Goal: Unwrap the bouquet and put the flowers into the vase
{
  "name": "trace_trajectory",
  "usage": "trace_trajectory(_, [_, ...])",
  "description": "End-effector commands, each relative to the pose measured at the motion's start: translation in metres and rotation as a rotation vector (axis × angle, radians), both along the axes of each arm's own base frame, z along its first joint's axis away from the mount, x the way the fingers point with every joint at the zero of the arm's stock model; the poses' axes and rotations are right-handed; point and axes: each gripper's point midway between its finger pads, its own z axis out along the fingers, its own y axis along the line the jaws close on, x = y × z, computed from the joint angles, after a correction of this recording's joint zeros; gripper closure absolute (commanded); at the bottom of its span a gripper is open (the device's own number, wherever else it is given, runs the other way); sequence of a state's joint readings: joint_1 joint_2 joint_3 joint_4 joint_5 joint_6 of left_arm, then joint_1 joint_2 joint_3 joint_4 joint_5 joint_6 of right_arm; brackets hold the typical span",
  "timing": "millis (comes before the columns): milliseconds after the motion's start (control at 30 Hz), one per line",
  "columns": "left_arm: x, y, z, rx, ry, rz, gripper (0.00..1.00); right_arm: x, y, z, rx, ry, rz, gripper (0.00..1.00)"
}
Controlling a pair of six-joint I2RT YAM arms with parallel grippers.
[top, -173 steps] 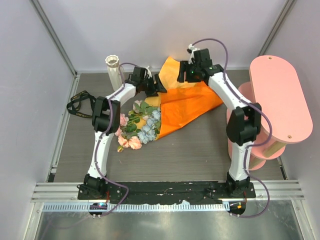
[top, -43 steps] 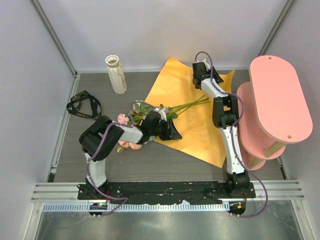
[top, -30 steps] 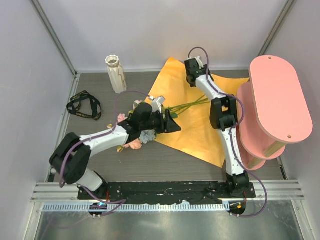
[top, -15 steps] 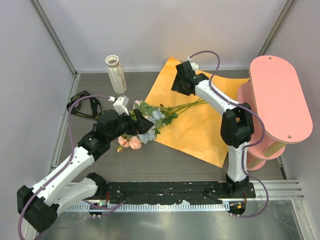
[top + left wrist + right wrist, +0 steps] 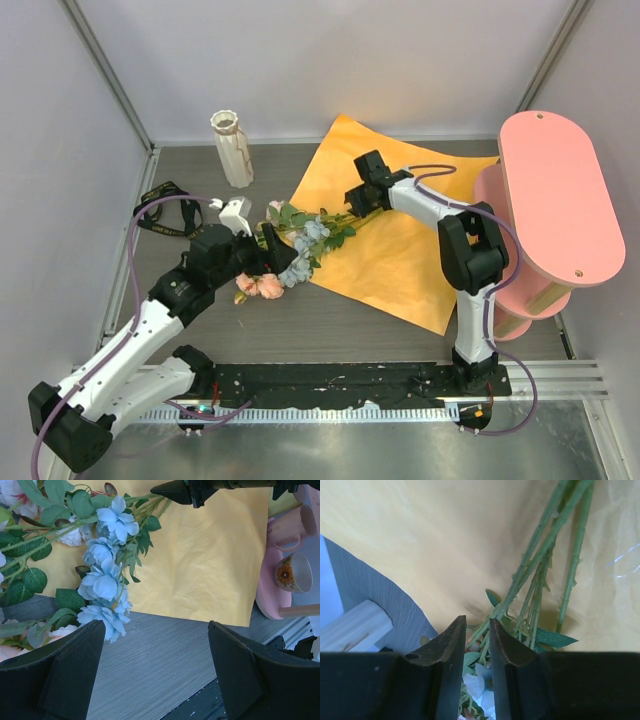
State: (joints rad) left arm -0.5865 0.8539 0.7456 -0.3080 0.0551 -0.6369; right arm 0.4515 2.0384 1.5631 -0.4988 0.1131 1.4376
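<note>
Right jaws have dropped to the flowers (image 5: 303, 240).

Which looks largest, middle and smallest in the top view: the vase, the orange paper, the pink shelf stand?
1. Orange paper, largest.
2. Pink shelf stand, next, though its raised top sits nearer the camera.
3. Vase, smallest.
</note>
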Motion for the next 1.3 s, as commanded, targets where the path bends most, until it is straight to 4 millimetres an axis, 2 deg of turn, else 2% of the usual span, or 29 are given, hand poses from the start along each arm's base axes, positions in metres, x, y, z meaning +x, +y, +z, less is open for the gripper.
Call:
trace_trajectory(0, [0.001, 0.009, 0.011, 0.019, -0.060, 0.014, 0.12, 0.009, 0.004, 0.004, 0.086, -0.030, -0.148, 0.72])
trace_trajectory(100, [0.001, 0.010, 0.011, 0.030, -0.066, 0.012, 0.11, 0.017, 0.005, 0.004, 0.019, -0.073, -0.057, 0.75])
trace_trajectory(133, [0.001, 0.009, 0.010, 0.034, -0.065, 0.006, 0.11, 0.025, 0.009, 0.015, -0.006, -0.117, -0.015, 0.75])
trace_trajectory(167, [0.001, 0.008, 0.010, 0.034, -0.063, 0.001, 0.11, 0.026, 0.009, 0.017, -0.104, -0.159, 0.113, 0.75])
trace_trajectory(233, [0.000, 0.007, 0.014, 0.029, -0.066, -0.010, 0.11, 0.037, 0.024, 0.029, -0.178, -0.266, 0.286, 0.71])
trace_trajectory(267, [-0.001, 0.006, 0.015, 0.024, -0.068, -0.017, 0.11, 0.037, 0.024, 0.029, -0.302, -0.323, 0.481, 0.70])
trace_trajectory(333, [-0.003, 0.005, 0.020, 0.011, -0.084, -0.026, 0.11, 0.030, 0.023, 0.033, -0.419, -0.372, 0.691, 0.68])
trace_trajectory(367, [-0.005, 0.005, 0.020, 0.008, -0.086, -0.032, 0.11, 0.029, 0.020, 0.035, -0.539, -0.442, 0.858, 0.66])
trace_trajectory(433, [-0.006, 0.004, 0.020, 0.000, -0.096, -0.036, 0.11, 0.013, 0.021, 0.041, -0.636, -0.545, 1.132, 0.65])
trace_trajectory(467, [-0.007, 0.003, 0.020, -0.005, -0.097, -0.046, 0.11, 0.002, 0.019, 0.039, -0.677, -0.555, 1.268, 0.64])
trace_trajectory(500, [-0.008, 0.001, 0.019, -0.009, -0.093, -0.055, 0.11, 0.006, 0.010, 0.041, -0.844, -0.587, 1.402, 0.65])
trace_trajectory(567, [-0.010, -0.004, 0.020, -0.020, -0.088, -0.085, 0.12, 0.014, -0.016, 0.039, -1.031, -0.519, 1.468, 0.63])
trace_trajectory(600, [-0.011, -0.005, 0.021, -0.023, -0.086, -0.095, 0.12, 0.018, -0.018, 0.044, -1.106, -0.534, 1.569, 0.62])
trace_trajectory(633, [-0.015, -0.008, 0.019, -0.027, -0.072, -0.119, 0.12, 0.017, -0.027, 0.031, -1.161, -0.475, 1.686, 0.62])
trace_trajectory(667, [-0.017, -0.008, 0.019, -0.027, -0.069, -0.125, 0.12, 0.024, -0.028, 0.037, -1.215, -0.489, 1.732, 0.63])
trace_trajectory(700, [-0.018, -0.008, 0.020, -0.035, -0.072, -0.128, 0.12, 0.026, -0.029, 0.033, -1.223, -0.485, 1.770, 0.64])
trace_trajectory(767, [-0.021, -0.010, 0.019, -0.051, -0.066, -0.136, 0.12, 0.015, -0.032, 0.023, -1.221, -0.473, 1.958, 0.66])
trace_trajectory(833, [-0.024, -0.009, 0.018, -0.058, -0.062, -0.138, 0.12, 0.015, -0.033, 0.022, -1.255, -0.491, 1.997, 0.67])
trace_trajectory(1033, [-0.026, -0.010, 0.020, -0.068, -0.064, -0.148, 0.12, 0.013, -0.014, 0.004, -1.196, -0.584, 2.135, 0.69])
trace_trajectory(1067, [-0.026, -0.011, 0.018, -0.067, -0.058, -0.151, 0.12, 0.018, -0.009, 0.011, -1.204, -0.608, 2.133, 0.70])
trace_trajectory(1133, [-0.027, -0.012, 0.019, -0.069, -0.052, -0.155, 0.12, 0.015, -0.004, 0.007, -1.173, -0.625, 2.191, 0.73])
trace_trajectory(1267, [-0.026, -0.014, 0.019, -0.075, -0.053, -0.160, 0.12, 0.022, 0.003, 0.004, -1.181, -0.639, 2.224, 0.75])
